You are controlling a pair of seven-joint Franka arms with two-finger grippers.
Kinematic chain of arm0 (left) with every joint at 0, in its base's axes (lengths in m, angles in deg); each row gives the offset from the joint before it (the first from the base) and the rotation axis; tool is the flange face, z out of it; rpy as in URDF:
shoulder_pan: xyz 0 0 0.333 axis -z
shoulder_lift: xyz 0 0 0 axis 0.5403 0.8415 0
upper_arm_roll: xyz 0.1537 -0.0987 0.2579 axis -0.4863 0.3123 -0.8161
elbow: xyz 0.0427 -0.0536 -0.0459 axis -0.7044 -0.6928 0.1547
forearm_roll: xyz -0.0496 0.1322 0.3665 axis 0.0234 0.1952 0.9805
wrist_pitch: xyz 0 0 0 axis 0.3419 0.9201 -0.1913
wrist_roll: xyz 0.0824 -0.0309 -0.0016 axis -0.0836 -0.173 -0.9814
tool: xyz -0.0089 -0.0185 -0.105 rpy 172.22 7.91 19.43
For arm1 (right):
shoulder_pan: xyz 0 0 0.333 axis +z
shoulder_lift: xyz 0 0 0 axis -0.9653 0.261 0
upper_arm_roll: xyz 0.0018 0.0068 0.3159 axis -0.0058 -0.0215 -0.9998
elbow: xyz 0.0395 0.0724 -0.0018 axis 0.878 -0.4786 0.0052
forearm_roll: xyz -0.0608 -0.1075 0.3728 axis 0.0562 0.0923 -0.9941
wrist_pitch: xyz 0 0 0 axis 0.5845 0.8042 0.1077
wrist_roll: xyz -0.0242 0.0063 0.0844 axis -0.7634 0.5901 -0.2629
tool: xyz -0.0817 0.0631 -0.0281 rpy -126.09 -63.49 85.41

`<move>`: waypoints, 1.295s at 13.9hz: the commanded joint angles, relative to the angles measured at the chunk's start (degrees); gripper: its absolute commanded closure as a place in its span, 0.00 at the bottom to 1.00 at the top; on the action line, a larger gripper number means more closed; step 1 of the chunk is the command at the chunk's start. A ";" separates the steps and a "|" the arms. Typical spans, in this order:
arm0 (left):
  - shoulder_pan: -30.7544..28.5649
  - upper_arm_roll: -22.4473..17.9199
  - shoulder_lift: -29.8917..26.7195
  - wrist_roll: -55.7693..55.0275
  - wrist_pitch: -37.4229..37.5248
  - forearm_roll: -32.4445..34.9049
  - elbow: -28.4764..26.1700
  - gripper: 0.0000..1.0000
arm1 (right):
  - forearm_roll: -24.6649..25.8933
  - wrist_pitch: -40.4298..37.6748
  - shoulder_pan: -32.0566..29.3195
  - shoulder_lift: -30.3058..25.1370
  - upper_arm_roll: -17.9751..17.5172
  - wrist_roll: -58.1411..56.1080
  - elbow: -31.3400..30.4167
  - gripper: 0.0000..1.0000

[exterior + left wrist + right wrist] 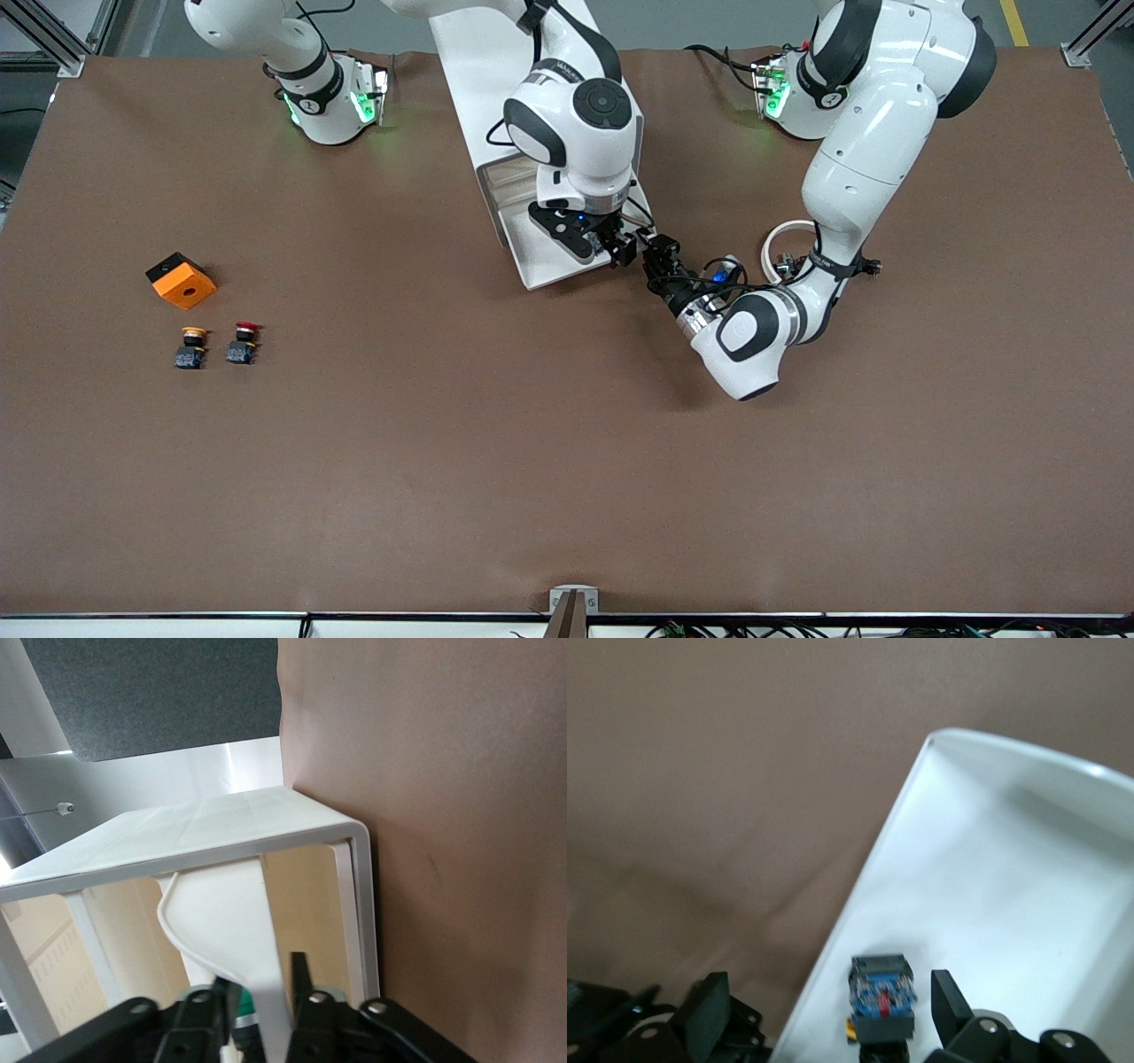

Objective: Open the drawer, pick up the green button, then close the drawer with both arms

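The white drawer stands pulled out of its cabinet. The button lies inside it on the white floor, showing its blue and black body. Its green cap peeks out under the handle. My right gripper hangs over the drawer, open, with the button between its fingers but closer to one and touched by neither. My left gripper is at the drawer's front. It is open, its fingers loosely either side of the curved white handle.
Toward the right arm's end of the table sit an orange box with a hole, a yellow-capped button and a red-capped button. A white ring lies beside the left arm's forearm.
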 commanded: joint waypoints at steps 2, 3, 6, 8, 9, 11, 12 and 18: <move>-0.91 0.18 -1.76 -0.26 1.16 -0.76 1.14 0.00 | 1.38 -1.02 1.13 2.27 0.47 1.06 2.01 0.00; -0.91 -0.09 -2.03 0.00 1.07 -0.49 1.49 0.00 | 1.29 -1.11 1.13 2.36 0.47 1.06 1.92 0.00; -1.26 0.00 -3.17 0.44 0.63 3.72 4.65 0.00 | 1.46 -0.94 1.92 3.24 0.47 1.15 1.83 0.00; -1.44 -0.09 -3.44 2.28 0.54 5.47 7.89 0.00 | 1.55 -0.94 2.18 3.50 0.47 1.15 1.83 0.00; -1.44 -0.09 -3.52 3.86 0.19 6.36 8.87 0.00 | 1.55 -0.85 2.18 3.59 0.47 1.15 1.83 0.00; -1.88 -0.26 -3.61 7.81 -2.09 8.11 10.10 0.00 | 1.46 -0.85 2.18 3.68 0.47 1.24 1.83 0.00; -2.05 -0.53 -3.61 10.70 -2.71 10.04 10.81 0.00 | 1.38 -0.85 2.18 3.85 0.47 1.24 1.83 0.00; -1.70 -1.58 -4.93 33.09 -8.34 20.67 10.90 0.00 | 1.55 -0.76 3.32 5.35 0.47 1.33 1.83 0.00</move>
